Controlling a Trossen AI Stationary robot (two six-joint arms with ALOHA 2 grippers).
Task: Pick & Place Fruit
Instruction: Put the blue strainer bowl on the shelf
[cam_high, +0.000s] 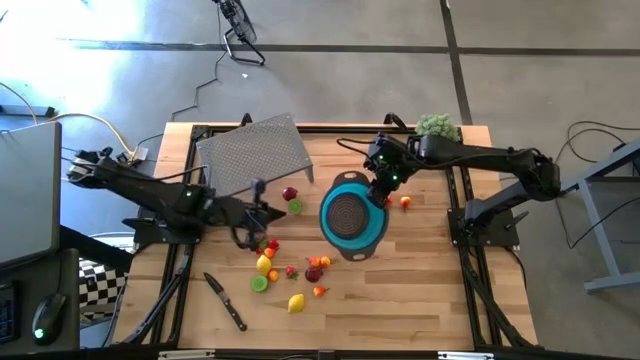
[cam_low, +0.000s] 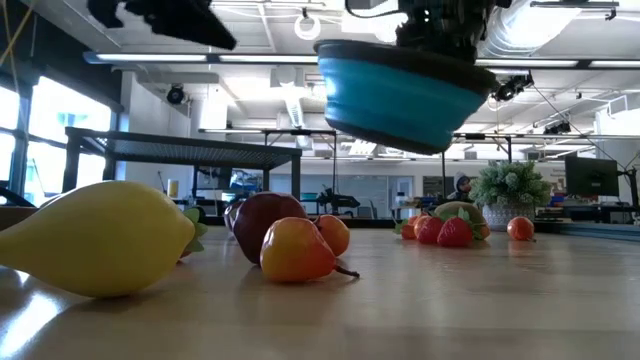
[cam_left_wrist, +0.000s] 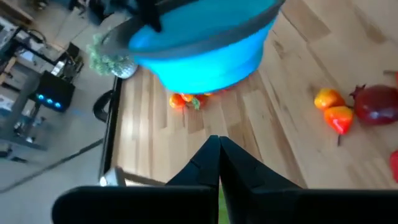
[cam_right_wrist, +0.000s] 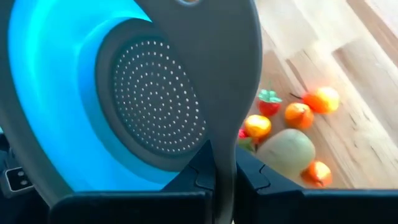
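Lemon (cam_low: 95, 238): smooth yellow, pointed end, nearest on the pale plank counter (cam_high: 420, 300).
Fruit (cam_high: 290, 270): small glossy pieces scattered mid-counter; more beside the bowl.
Left claw (cam_high: 255, 192): fingers together, empty, above the fruit.
Right claw (cam_high: 378, 196): clamped on the grey rim of the teal strainer bowl (cam_high: 352, 216), lifted off the counter, perforated base.
Room: open workshop, strip lights.
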